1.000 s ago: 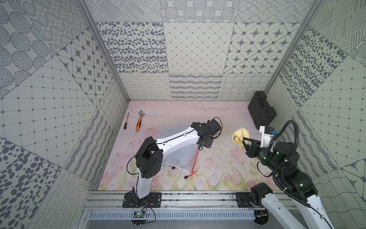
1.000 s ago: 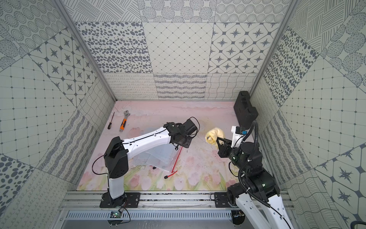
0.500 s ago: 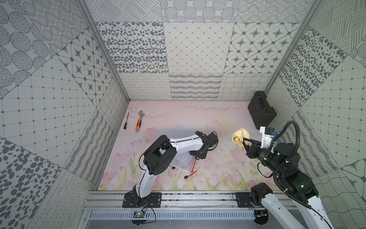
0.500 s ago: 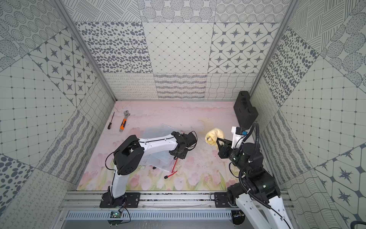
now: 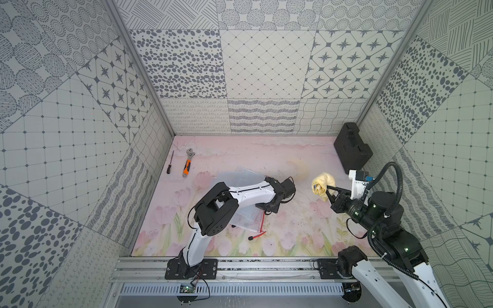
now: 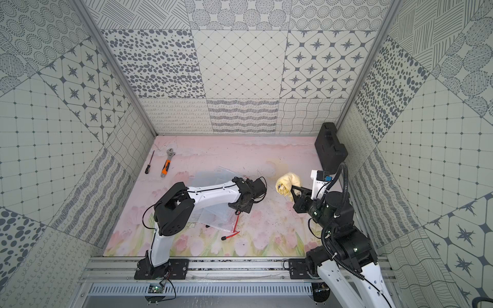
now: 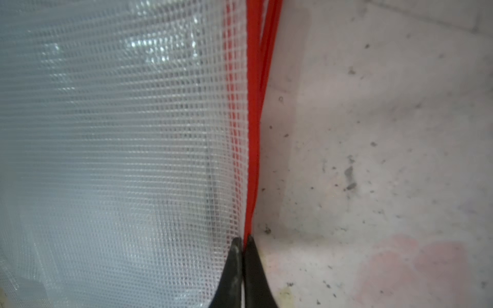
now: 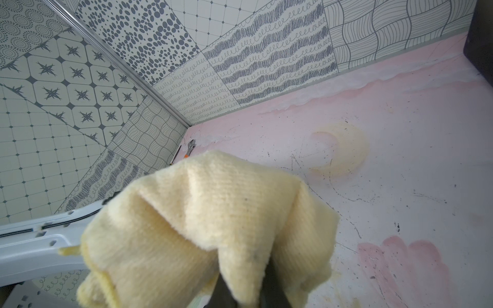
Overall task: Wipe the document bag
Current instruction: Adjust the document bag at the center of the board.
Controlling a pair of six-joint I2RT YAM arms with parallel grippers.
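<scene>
The document bag (image 7: pixel 120 133) is pinched at its red edge (image 7: pixel 253 133) by our left fingers (image 7: pixel 236 256). They are pressed together on that thin red strip. The clear mesh sheet is on one side of them and the bare, speckled tabletop (image 7: pixel 373 133) is on the other. In both top views the rest of the bag spreads out flat on the tabletop, away from these fingers and partly under our left arm.

Our right fingers (image 5: pixel 336 190) are closed tight on a yellow cloth (image 5: pixel 321 184). It is bunched into a ball just in front of them. The cloth looks lifted off the tabletop. It is well apart from the bag and not touching it.

So we think the getting-ready part is done: the bag is gripped and the cloth is in hand. As far as we can see, the wiping itself has not begun. We have yet to bring the cloth over to the bag, press it down and rub it across the sheet.
</scene>
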